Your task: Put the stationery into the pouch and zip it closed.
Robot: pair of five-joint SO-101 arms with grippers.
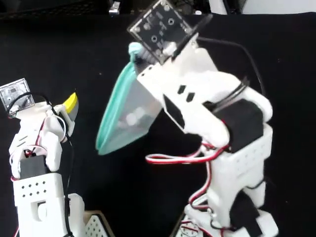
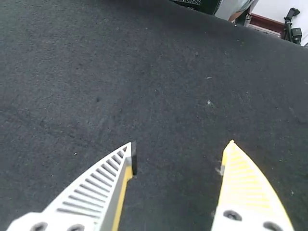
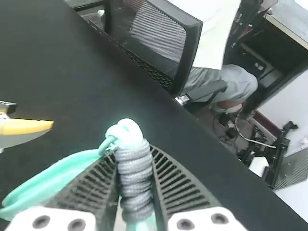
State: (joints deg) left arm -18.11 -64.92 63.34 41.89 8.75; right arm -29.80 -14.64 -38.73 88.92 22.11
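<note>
Your right pincer [image 3: 134,151] is clamped on the grey cord [image 3: 131,178] of the mint pouch [image 1: 123,113], which hangs above the table [image 2: 144,72], its upper end hidden behind that arm. The pale contents [image 1: 133,117] are hard to make out. Your left pincer [image 2: 181,143] stands apart over the table.

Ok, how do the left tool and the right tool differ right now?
The left tool is open and empty; the right tool is shut on the pouch. The left tool sits low over the table; the right tool is raised, with the pouch hanging from it. Both are ribbed.
</note>
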